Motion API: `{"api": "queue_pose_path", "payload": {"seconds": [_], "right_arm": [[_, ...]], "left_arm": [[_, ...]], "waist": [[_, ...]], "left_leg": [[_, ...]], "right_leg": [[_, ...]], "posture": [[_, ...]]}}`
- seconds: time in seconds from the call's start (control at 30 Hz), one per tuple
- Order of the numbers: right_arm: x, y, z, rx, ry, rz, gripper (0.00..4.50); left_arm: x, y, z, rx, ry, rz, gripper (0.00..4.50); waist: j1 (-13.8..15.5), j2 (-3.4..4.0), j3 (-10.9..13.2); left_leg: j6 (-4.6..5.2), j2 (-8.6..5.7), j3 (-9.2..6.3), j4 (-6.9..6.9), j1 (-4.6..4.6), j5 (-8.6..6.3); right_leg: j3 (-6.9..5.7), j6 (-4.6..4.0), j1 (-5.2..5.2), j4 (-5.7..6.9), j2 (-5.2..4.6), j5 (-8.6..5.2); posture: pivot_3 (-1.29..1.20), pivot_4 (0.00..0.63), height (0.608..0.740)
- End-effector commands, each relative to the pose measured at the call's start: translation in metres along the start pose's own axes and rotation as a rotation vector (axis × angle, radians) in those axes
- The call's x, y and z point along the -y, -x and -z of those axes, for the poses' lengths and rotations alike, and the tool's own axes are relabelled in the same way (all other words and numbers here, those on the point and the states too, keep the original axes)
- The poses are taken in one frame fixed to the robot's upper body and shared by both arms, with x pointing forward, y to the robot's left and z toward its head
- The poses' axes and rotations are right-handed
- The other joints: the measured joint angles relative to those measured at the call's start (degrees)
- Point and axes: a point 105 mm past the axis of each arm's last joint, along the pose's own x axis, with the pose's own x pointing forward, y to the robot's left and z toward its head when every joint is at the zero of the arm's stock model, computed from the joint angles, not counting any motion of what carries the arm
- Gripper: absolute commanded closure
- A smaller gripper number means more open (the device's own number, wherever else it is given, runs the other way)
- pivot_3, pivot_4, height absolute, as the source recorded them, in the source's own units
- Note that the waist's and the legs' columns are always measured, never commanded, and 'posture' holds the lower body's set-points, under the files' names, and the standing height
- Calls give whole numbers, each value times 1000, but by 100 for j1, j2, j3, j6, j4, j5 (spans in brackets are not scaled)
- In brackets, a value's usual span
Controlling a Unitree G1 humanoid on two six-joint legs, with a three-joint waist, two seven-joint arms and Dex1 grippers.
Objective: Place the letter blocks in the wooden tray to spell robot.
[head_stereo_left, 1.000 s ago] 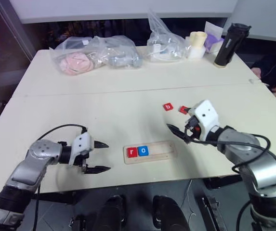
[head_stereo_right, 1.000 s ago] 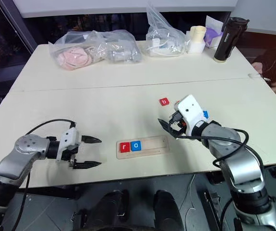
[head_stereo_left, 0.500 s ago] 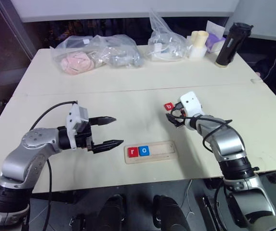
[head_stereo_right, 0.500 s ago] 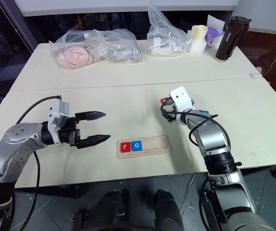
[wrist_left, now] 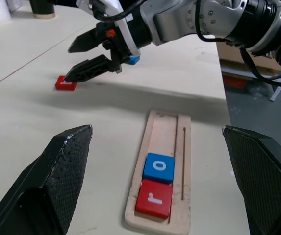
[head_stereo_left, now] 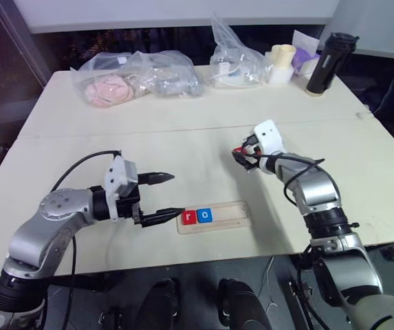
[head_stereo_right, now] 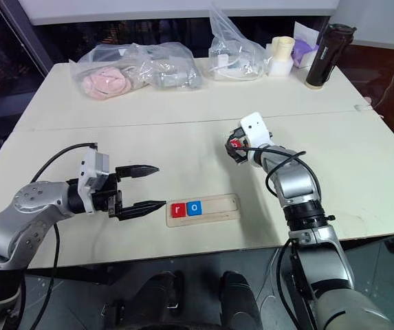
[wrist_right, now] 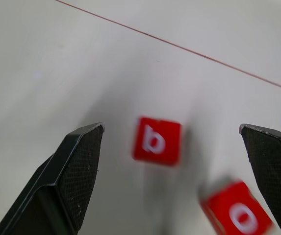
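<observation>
We are seeing a pale bare-wood tray [wrist_left: 177, 134], smooth matt red and blue blocks [wrist_left: 153, 198], matt cream table [head_stereo_left: 183, 137], crinkly glossy plastic bags [head_stereo_left: 138, 75], rough-textured black fingers [wrist_left: 49, 178].

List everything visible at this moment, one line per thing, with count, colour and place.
wooden tray: one, pale wood, near table edge between the arms.
r block: one, red, tray's left end.
o block: one, blue, in tray beside r.
b block: one, red, loose on table under the right gripper.
second o block: one, red, loose next to b.
blue block: one, letter hidden, behind the right gripper.
plastic bags: three, clear, far side of table.
black bottle: one, far right corner.
cream container: one, beside the bottle.
table: one, cream.
left gripper: open, beside tray's left end.
right gripper: open, above b.
</observation>
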Motion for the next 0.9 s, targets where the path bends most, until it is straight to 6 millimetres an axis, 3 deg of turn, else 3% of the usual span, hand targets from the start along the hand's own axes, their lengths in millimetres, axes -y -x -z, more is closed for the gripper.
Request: {"api": "queue_pose_path", "payload": {"seconds": [0.03, 0.3, 0.73, 0.83, 0.9], "right_arm": [[-7, -7, -12, 34, 0, -30, 0], [-11, -25, -1, -28, -13, -10, 0], [-19, -32, 17, -126, -200, -6, 0], [-15, -30, 23, -152, -209, 21, 861], [-14, -29, 25, -158, -210, 24, 1856]], "left_arm": [[0, -1, -2, 13, -29, -3, 47], [-1, 4, 0, -8, -53, -43, 47], [-5, 5, 2, -22, -68, -83, 47], [-5, 5, 2, -22, -66, -88, 0], [-6, 4, 3, -22, -67, -89, 0]], "waist": [[-6, 0, 0], [-18, 0, 0], [-28, 2, -2], [-19, 2, -2], [-14, 2, -3]], "left_leg": [[0, 0, 0, 2, 0, 0], [0, -1, 5, -4, 10, 0], [0, 0, 6, -4, 20, 0], [0, 0, 6, -3, 20, 0], [0, 0, 6, -2, 21, 0]], "right_leg": [[1, 0, 1, -1, -1, 0], [5, -1, 3, 0, -2, 0], [9, -1, 8, 4, -1, 1], [9, -1, 9, 4, -1, 1], [8, -1, 11, 4, -2, 1]], "posture": [[0, 150, 738], [0, 150, 738], [0, 150, 738], [0, 150, 738], [0, 150, 738]]}}
